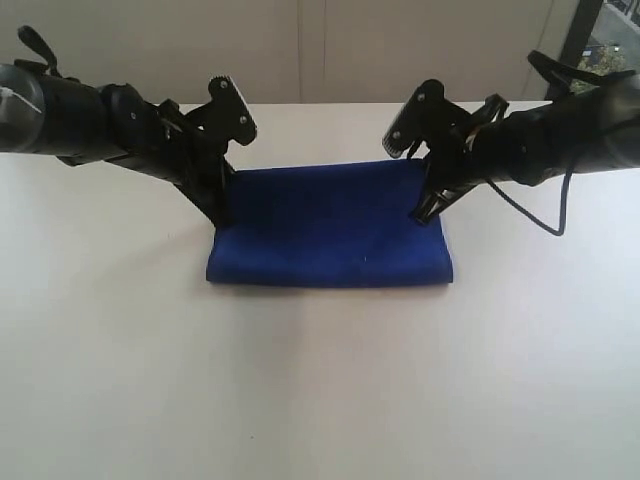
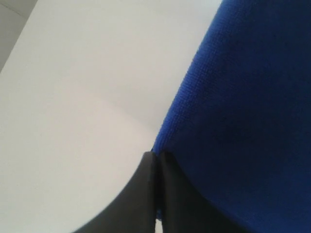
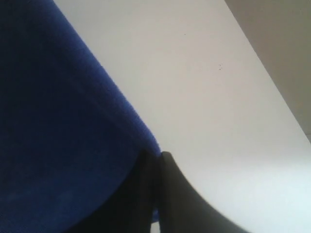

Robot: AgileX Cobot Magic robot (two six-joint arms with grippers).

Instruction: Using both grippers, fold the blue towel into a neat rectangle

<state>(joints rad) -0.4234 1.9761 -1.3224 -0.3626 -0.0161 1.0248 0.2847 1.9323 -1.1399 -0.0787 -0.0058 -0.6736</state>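
Blue towel folded on table.

I'm seeing a white table catching soft light, a pale wall running behind, a window peeking in top right.

Left arm reaches in from 9 o'clock, right arm from 3 o'clock; left gripper slants down toward 5 o'clock, right gripper toward 7 o'clock; both jaws pressed together, each pinching an edge of the blue towel.
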